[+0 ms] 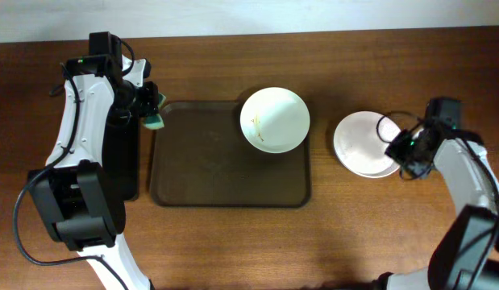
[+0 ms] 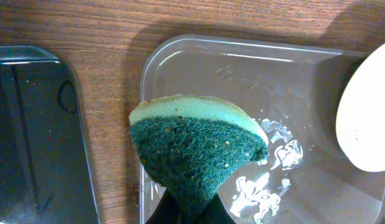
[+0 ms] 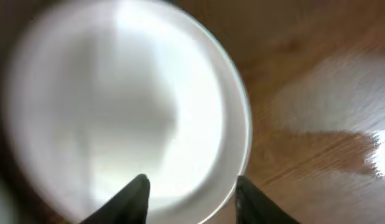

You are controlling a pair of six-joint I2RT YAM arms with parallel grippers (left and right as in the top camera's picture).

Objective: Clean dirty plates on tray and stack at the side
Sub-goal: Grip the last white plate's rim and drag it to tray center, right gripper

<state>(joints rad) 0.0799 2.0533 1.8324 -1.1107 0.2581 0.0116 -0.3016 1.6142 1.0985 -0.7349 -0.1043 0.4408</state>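
A white plate with brownish smears sits at the back right corner of the brown tray. A stack of white plates rests on the table right of the tray; it fills the right wrist view. My right gripper is open just above the stack's right edge, one finger over the plate, one past its rim. My left gripper is shut on a green sponge over the tray's back left corner; the sponge and tray show in the left wrist view.
A narrow black tray lies left of the brown tray, under my left arm; it also shows in the left wrist view. Wet streaks lie on the brown tray's floor. The table is brown wood.
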